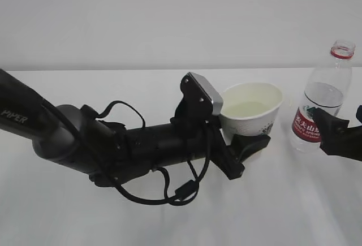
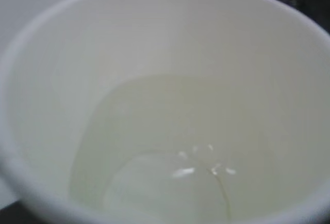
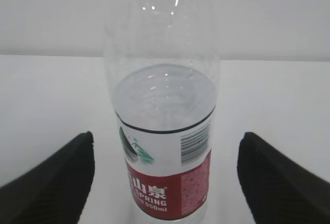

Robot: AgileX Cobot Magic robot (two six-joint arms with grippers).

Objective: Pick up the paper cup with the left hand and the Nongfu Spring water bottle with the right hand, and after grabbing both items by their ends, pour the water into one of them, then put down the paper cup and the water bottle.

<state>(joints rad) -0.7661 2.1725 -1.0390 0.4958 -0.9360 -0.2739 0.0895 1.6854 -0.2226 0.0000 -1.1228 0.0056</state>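
White paper: the paper cup, tapered, with grey-green lettering and small dark marks on its side, is upright, with the white table beneath it, between the two black fingers of the left hand; the fingers stand moderately apart to either side of the cup's lower wall, and whether they press on it or only flank it cannot be told. The grey camera box sits just behind the cup's rim, above the fingers, on the thick black arm marked "PIPER", which is looped with black cables. In the left wrist view the cup's interior fills the frame; the water, clear with a faint yellowish cast against the paper, lies in a shallow layer at the bottom. Clear plastic: the Nongfu Spring water bottle, uncapped, with red neck ring and red label in white text, stands upright, partly filled to just above the label. It is centred between the fingers of the right hand, which are spread wide, each well clear of the bottle's sides. In the exterior view one black finger crosses in front of the label. Cup and bottle are near each other, apart.
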